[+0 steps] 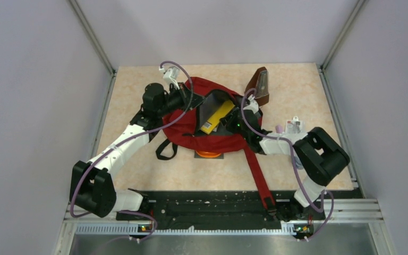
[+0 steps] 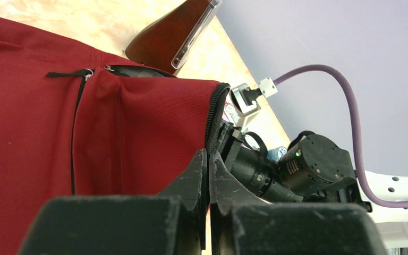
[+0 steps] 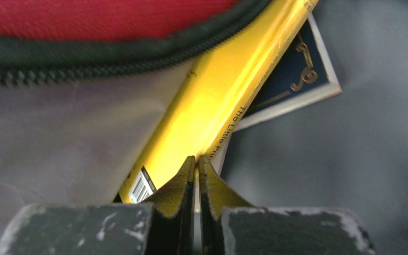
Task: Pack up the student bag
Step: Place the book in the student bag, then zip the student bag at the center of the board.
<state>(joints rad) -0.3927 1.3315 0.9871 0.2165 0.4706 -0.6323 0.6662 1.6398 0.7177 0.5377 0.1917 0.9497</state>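
The student bag (image 1: 187, 129) lies in the middle of the table (image 1: 308, 85), its mouth open upwards and its long red strap (image 1: 257, 175) trailing towards the near edge between the two arm bases. The left gripper (image 2: 208, 159) sits at the left rim of the opening, its fingers pressed together on the black zipper edge (image 2: 212, 119), with the red fabric standing upright beside them. The right gripper (image 3: 196, 162) reaches into the opening from the right, over the grey lining (image 3: 58, 138); its fingers are drawn tight together, the tips right against the lower edge of a yellow book (image 3: 218, 95) that lies slanted inside the bag. Whether anything thin is caught between them cannot be told. A dark blue book (image 3: 292, 79) with a pale border lies beneath the yellow one. A brown case (image 1: 259, 85) rests just beyond the bag's far right corner, and an orange object (image 1: 209, 154) peeks out from under the bag's near edge.
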